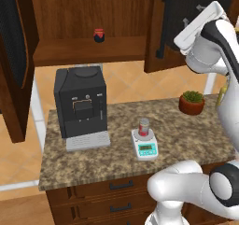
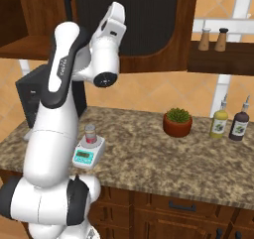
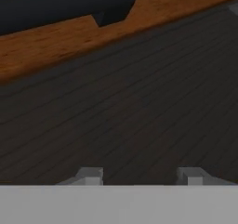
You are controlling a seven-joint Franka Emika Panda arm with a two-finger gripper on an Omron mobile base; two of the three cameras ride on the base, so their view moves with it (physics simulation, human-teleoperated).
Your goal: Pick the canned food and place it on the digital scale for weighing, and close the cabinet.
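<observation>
The gripper (image 3: 139, 176) has its fingertips (image 3: 90, 175) spread apart with nothing between them, right up against the dark mesh panel of the cabinet (image 3: 116, 102) door. The canned food (image 1: 144, 126) stands upright on the digital scale (image 1: 146, 145) on the counter (image 1: 196, 135).

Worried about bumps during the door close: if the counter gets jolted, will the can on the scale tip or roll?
The canned food stands upright, taller than wide, on the digital scale, whose round platter is about twice as wide: probably tippable. Once over, a cylinder would likely roll. Looks rigid, likely smooth-sided.
</observation>
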